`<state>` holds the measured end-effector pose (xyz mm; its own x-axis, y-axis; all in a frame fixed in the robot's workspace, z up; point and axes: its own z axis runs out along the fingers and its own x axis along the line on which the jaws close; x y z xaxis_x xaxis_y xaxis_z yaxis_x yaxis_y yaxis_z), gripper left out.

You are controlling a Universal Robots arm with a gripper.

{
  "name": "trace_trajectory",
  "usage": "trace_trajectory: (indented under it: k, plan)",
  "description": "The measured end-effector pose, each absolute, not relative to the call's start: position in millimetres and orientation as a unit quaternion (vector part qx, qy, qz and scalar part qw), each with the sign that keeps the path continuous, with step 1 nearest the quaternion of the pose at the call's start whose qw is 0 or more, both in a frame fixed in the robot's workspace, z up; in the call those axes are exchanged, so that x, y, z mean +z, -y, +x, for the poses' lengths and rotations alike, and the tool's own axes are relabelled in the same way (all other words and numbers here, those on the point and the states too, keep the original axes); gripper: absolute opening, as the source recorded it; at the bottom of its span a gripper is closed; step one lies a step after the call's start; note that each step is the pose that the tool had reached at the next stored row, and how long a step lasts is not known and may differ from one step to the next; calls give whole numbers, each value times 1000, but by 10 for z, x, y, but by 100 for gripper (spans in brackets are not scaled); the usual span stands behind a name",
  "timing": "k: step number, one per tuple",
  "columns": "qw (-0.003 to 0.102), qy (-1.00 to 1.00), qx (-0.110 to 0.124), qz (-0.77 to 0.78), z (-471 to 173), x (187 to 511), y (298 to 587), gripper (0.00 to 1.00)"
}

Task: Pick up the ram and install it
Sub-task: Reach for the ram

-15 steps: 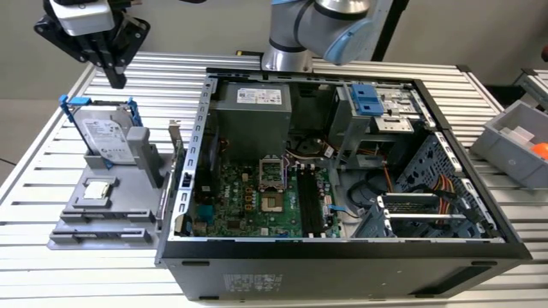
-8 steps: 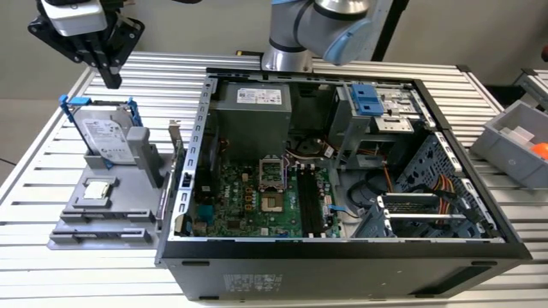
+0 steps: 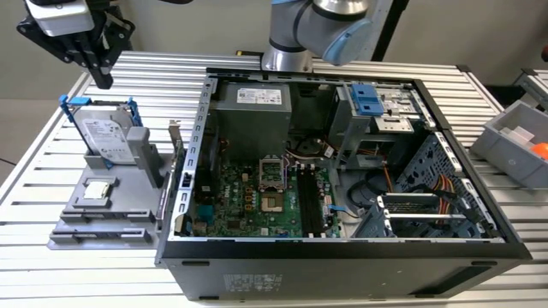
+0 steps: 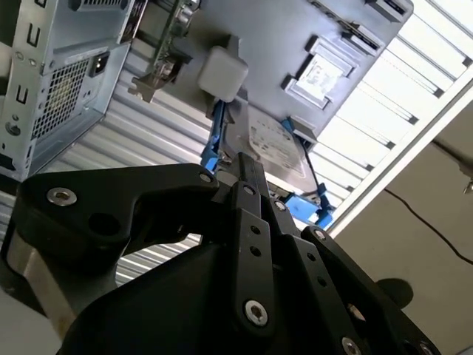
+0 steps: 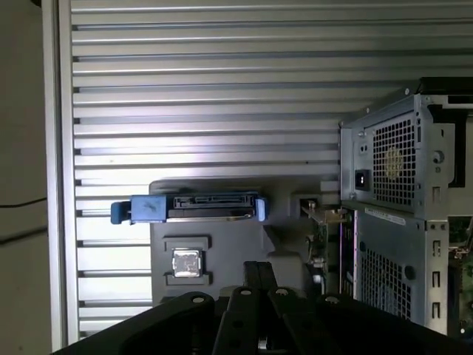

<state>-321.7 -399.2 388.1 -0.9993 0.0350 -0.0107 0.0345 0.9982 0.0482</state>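
The ram (image 3: 177,157) is a thin stick in the slotted rests at the grey holder's front. In the first wrist view the ram (image 5: 325,215) is out of sight. My gripper (image 3: 102,80) hangs high over the table's back corner at the exterior view's left, above and behind the holder, well apart from the ram. Its black fingers (image 4: 247,164) meet at the tips, shut on nothing, and in the first wrist view the gripper (image 5: 259,268) is over the holder. Dark memory slots (image 3: 312,202) run along the motherboard.
A silver hard drive in a blue frame (image 3: 106,131) stands upright at the holder's back. A small square processor chip (image 3: 97,188) lies flat on the holder. A grey bin (image 3: 518,144) sits at the exterior view's right. The slatted metal table (image 3: 34,176) surrounds everything.
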Motion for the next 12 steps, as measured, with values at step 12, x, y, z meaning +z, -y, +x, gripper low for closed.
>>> trace_trajectory:
  k: [12]
  plan:
    - [6, -1000, 24, 17, -3396, 3872, 3992, 0]
